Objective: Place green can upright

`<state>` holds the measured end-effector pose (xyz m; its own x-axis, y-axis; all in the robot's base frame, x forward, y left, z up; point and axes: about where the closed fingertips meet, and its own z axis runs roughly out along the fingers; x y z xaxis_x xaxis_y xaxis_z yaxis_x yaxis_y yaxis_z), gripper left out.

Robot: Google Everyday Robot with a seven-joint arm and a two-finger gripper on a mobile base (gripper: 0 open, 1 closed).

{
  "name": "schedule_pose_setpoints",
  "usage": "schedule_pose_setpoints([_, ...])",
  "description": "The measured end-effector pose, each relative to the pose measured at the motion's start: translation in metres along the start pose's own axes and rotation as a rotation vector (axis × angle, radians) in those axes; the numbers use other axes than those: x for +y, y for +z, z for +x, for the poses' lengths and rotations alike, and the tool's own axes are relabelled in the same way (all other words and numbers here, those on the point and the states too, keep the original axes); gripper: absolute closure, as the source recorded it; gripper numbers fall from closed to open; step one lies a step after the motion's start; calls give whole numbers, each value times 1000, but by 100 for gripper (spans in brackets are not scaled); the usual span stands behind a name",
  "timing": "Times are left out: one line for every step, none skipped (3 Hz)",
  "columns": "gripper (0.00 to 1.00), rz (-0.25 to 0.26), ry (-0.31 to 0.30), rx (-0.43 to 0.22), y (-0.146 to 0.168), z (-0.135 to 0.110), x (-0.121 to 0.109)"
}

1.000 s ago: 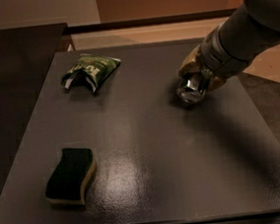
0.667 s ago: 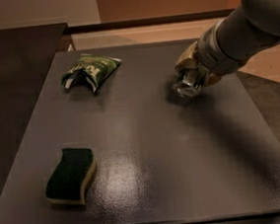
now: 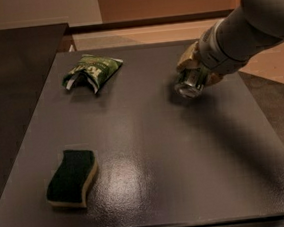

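Observation:
The green can (image 3: 189,85) shows mostly as a shiny silver end facing me, at the right rear of the dark table (image 3: 150,150). It is tilted, its end pointing down and toward the front, a little above or at the tabletop. My gripper (image 3: 194,73) is shut on the can, its tan fingers (image 3: 187,59) wrapped around its body from behind. The grey arm comes in from the upper right and hides the can's green sides.
A green-and-white foil snack bag (image 3: 91,70) lies at the rear left of the table. A dark green sponge with a yellow base (image 3: 72,177) lies at the front left. The table's right edge runs close to the gripper.
The gripper with the can has shifted slightly left and toward the rear. The can stays held and tilted. Bag and sponge have not moved.

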<state>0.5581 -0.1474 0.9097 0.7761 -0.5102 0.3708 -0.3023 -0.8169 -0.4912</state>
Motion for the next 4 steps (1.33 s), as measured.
schedule_pose_setpoints([100, 35, -114, 40, -4, 5, -13])
schedule_pose_setpoints([100, 94, -267, 84, -5, 8, -24])
schedule_pose_setpoints([100, 150, -397, 145, -1, 9, -26])
schedule_pose_setpoints([100, 218, -502, 243, 3, 10, -26])
